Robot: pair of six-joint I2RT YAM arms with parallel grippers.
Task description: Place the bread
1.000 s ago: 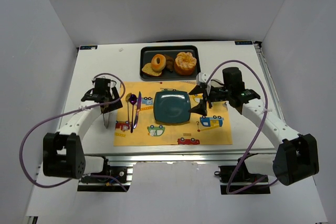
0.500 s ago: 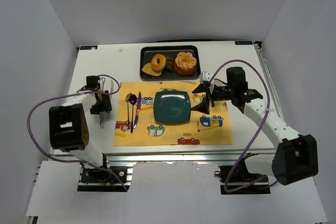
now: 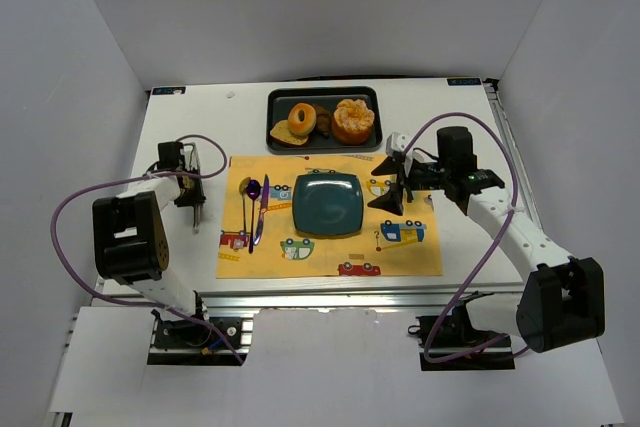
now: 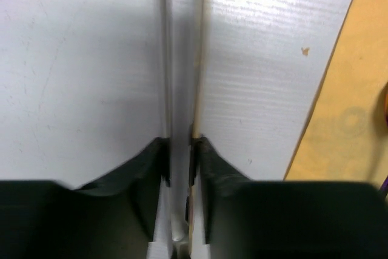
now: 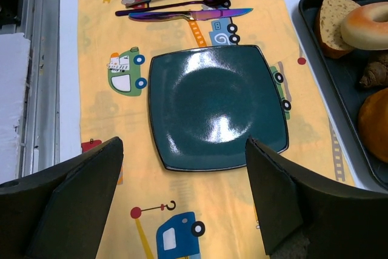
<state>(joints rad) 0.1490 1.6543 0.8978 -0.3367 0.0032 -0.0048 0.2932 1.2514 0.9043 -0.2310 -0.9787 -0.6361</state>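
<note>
You see the right gripper (image 5: 183, 145) spread wide over the plate (image 5: 218, 107). The left gripper (image 3: 195, 209) is closing on the metal tongs. Bun (image 3: 353, 120) and doughnut (image 3: 302, 119) lie in the tray (image 3: 272, 119).

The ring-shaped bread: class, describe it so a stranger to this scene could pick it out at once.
Find the black tray just beyond the far edge of the yellow placemat. In its left half lies the ring-shaped bread, golden-brown. Alone among its neighbours it has a hole through its middle: the round bun, toast slice and croissant have none.
</note>
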